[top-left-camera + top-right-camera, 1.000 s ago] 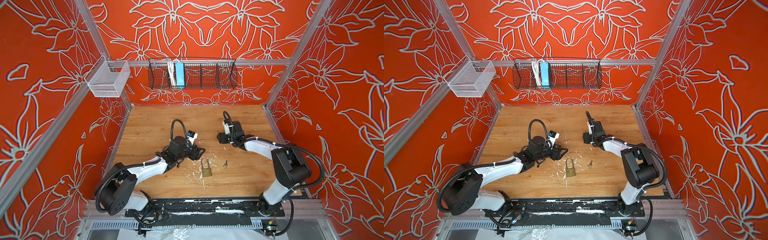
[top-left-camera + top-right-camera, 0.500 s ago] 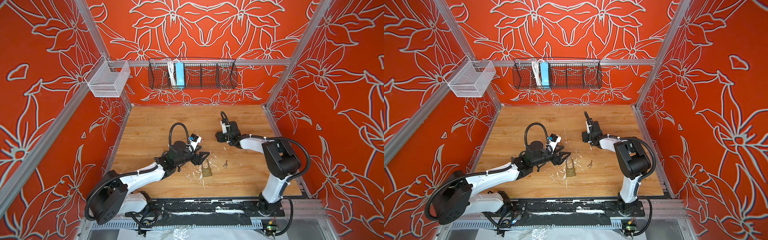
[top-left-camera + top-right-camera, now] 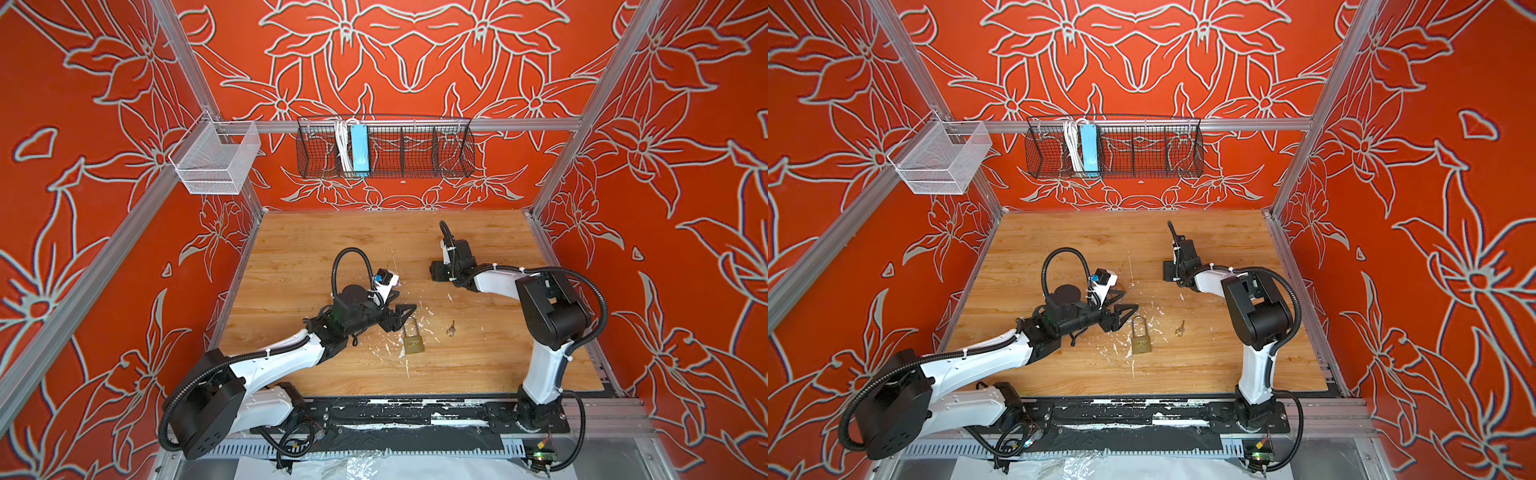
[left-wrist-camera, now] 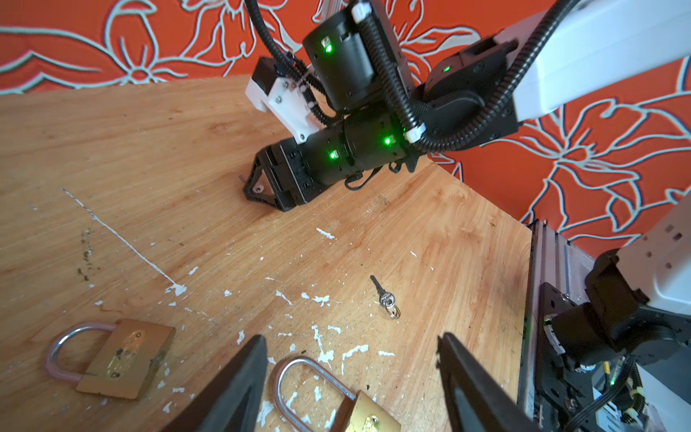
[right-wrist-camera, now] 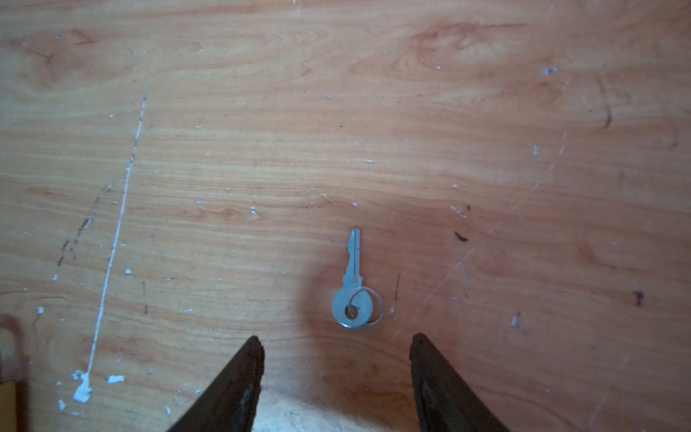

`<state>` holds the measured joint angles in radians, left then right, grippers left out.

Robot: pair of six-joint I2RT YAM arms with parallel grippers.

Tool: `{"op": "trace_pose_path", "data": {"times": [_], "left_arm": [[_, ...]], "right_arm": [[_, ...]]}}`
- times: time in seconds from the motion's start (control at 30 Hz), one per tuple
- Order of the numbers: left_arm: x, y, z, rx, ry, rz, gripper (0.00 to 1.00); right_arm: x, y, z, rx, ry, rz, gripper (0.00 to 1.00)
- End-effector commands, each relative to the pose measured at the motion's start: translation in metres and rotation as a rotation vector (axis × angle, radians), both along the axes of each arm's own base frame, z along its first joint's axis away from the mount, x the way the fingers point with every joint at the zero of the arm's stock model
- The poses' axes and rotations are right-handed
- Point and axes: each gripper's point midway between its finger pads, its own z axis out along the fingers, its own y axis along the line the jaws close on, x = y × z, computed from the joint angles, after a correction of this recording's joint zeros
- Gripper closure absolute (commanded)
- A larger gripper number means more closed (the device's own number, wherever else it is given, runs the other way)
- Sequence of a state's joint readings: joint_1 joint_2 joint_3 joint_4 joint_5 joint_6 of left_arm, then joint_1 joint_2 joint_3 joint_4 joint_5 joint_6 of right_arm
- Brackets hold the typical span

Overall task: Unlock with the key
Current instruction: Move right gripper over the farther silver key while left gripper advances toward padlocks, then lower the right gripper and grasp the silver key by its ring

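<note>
A brass padlock [image 3: 412,340] [image 3: 1142,341] lies flat on the wooden table, shackle pointing away from the front edge. My left gripper [image 3: 405,302] [image 3: 1128,300] hangs open well above the table. In the left wrist view the padlock [image 4: 336,396] shows between the spread fingers of the left gripper [image 4: 350,338]. The small silver key [image 3: 450,329] [image 3: 1179,330] [image 4: 385,299] lies right of the padlock. My right gripper [image 3: 434,270] [image 3: 1167,272] is open and empty, farther back. In its wrist view the key [image 5: 353,291] lies just beyond the right gripper [image 5: 335,338].
A second brass padlock [image 4: 123,359] shows in the left wrist view beside the fingers; the top views do not show it. White paint flecks [image 3: 386,347] dot the table. A black wire basket [image 3: 384,147] hangs on the back rail and a white mesh basket [image 3: 214,162] on the left side rail.
My left gripper has risen a little. The right arm's elbow has swung inward while its gripper stayed almost in place.
</note>
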<state>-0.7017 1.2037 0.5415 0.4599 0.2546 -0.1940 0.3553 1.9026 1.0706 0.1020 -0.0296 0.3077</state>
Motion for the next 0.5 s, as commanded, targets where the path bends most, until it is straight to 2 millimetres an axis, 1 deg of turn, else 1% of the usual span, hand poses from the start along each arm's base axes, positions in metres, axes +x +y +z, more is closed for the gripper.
{"op": "trace_pose_path", "data": {"times": [0.0, 0.13, 0.23, 0.37, 0.47], "left_arm": [[-0.001, 0.003, 0.009, -0.006, -0.05, 0.009, 0.27], [-0.002, 0.005, 0.011, -0.006, -0.06, 0.015, 0.26], [-0.002, 0.005, 0.011, -0.009, -0.062, 0.014, 0.25], [-0.001, 0.004, 0.008, -0.007, -0.056, 0.013, 0.25], [0.0, 0.002, 0.006, 0.0, -0.049, 0.012, 0.25]], "right_arm": [[0.007, -0.009, -0.008, 0.003, 0.047, -0.061, 0.36], [0.01, -0.006, -0.023, 0.024, 0.102, -0.059, 0.36], [0.012, -0.005, -0.028, 0.045, 0.127, -0.061, 0.37], [0.012, -0.001, -0.032, 0.065, 0.139, -0.052, 0.38], [0.012, 0.004, -0.029, 0.096, 0.126, -0.031, 0.42]]}}
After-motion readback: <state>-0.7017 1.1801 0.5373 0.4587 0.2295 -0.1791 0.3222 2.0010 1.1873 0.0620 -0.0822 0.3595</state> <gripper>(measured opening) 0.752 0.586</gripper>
